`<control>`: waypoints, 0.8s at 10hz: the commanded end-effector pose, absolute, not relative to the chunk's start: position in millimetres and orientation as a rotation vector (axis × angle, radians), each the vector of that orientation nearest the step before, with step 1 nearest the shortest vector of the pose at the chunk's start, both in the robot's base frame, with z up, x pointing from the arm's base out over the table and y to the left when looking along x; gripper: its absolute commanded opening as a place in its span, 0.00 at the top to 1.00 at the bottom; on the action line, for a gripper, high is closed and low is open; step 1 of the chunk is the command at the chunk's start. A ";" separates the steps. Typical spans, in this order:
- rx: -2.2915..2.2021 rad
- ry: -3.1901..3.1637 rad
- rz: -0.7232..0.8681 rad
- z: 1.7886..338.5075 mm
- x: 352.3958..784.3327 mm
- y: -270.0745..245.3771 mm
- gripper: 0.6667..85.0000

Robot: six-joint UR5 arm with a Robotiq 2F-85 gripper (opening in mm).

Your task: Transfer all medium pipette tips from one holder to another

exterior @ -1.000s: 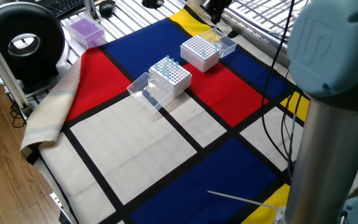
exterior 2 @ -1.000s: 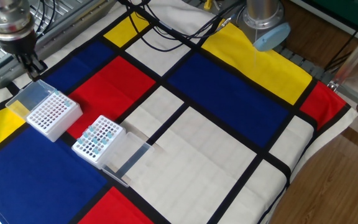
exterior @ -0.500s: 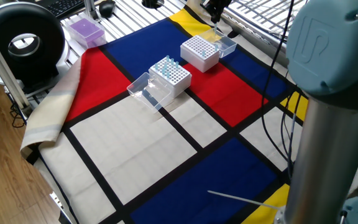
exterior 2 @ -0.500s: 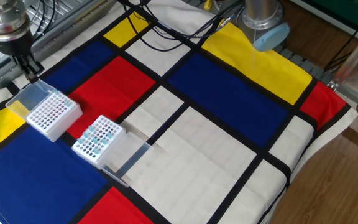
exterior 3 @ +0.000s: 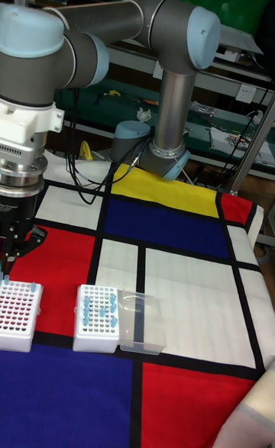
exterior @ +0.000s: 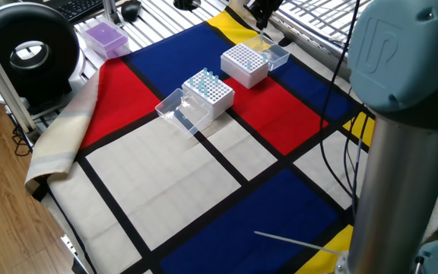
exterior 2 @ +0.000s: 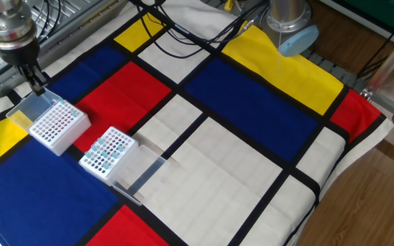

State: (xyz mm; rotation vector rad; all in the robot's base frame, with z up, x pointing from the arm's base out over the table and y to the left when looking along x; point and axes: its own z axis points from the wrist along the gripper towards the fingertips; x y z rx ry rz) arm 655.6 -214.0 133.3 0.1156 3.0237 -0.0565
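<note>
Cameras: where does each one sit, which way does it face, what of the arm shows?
One fixed view: high, beside the arm's grey column, looking across the cloth to the two white racks; the hand is at the far edge.
The other fixed view: high on the opposite side, facing the arm's base; hand at top left above the nearly empty rack's open lid.
Tall fixed view: low and frontal, showing base, elbow, wrist and hand.
All three share both racks, the rack with medium pipette tips and the hand.

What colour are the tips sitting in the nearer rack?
Pale translucent blue; the medium pipette tips show best in the tall fixed view, in their white rack.
</note>
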 end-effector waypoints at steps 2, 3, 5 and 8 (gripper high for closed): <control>0.128 3.004 -0.031 121.3 655.9 -212.5 0.91; 0.133 3.001 -0.031 119.6 654.7 -211.0 0.92; 0.139 3.002 -0.033 120.8 650.3 -210.6 0.92; 0.138 3.003 -0.028 119.6 647.4 -213.8 0.92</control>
